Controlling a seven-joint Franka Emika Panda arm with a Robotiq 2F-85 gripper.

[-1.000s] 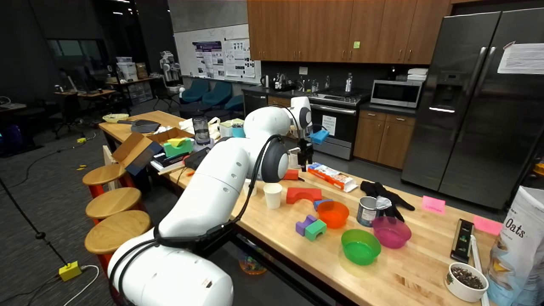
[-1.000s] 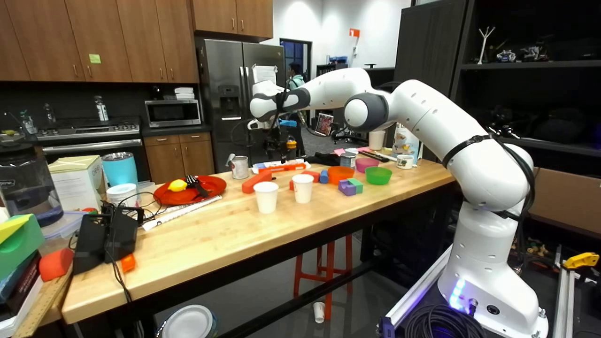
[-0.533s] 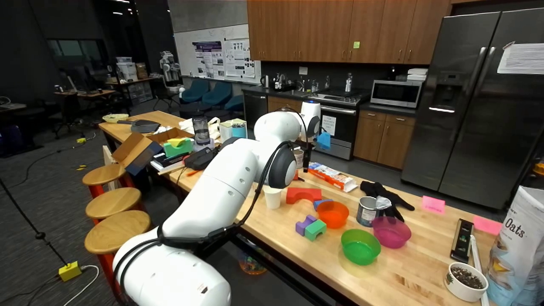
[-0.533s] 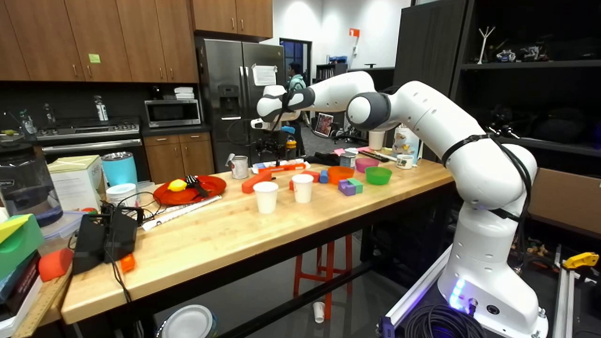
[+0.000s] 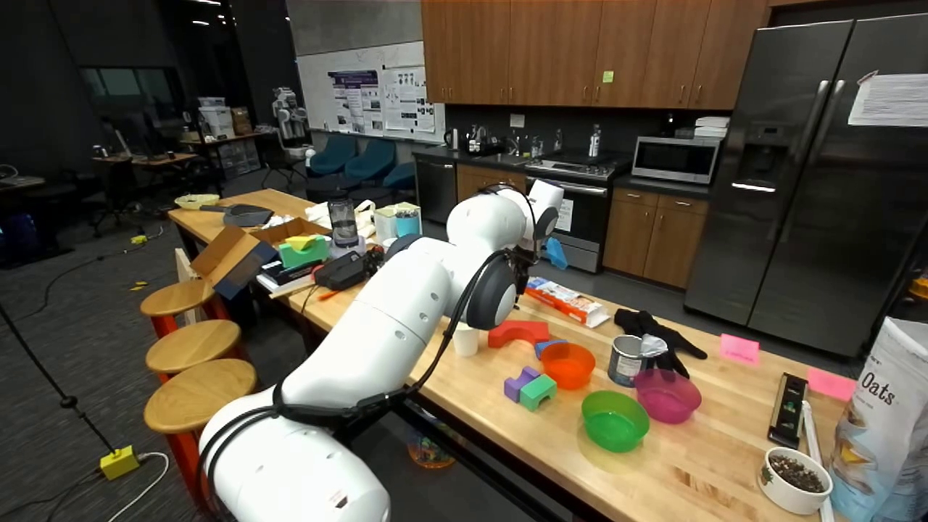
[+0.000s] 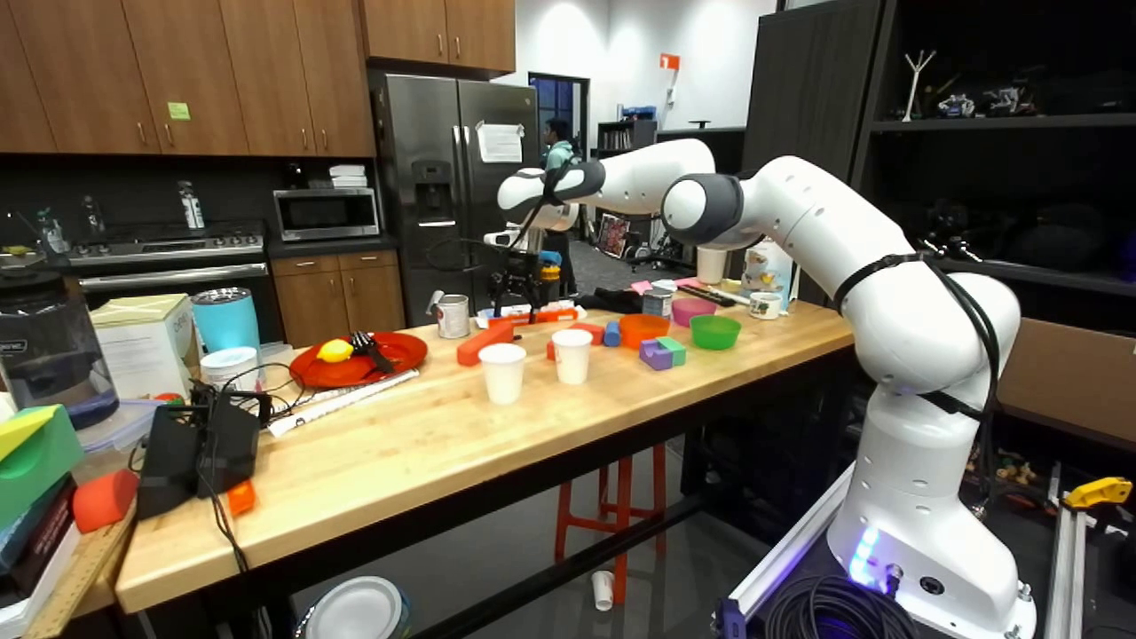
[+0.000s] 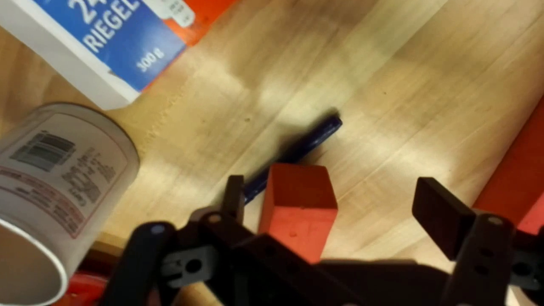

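Note:
My gripper (image 7: pixel 340 208) is open and empty in the wrist view, pointing down over the table. The end of a long red block (image 7: pixel 301 204) lies between its fingers, closer to the left finger, with a visible gap. The block also shows in an exterior view (image 6: pixel 485 343), below and left of the gripper (image 6: pixel 515 306). A dark blue pen (image 7: pixel 312 138) lies by the block's end. A tin can (image 7: pixel 63 182) is left of the gripper. A red arch block (image 7: pixel 525 178) is at the right edge. In an exterior view the arm mostly hides the gripper (image 5: pixel 519 275).
A blue, white and orange box (image 5: pixel 565 299) lies behind the gripper. White paper cups (image 6: pixel 503 373) stand in front. Orange (image 5: pixel 568 366), green (image 5: pixel 615 422) and pink (image 5: pixel 668 396) bowls, small blocks (image 5: pixel 538 391) and a black glove (image 5: pixel 667 337) are farther along. A red plate (image 6: pixel 410 355) holds a lemon.
The arm has lowered and moved to the right in both exterior views. The wrist has turned, so both fingers now show apart. The objects on the table have not moved.

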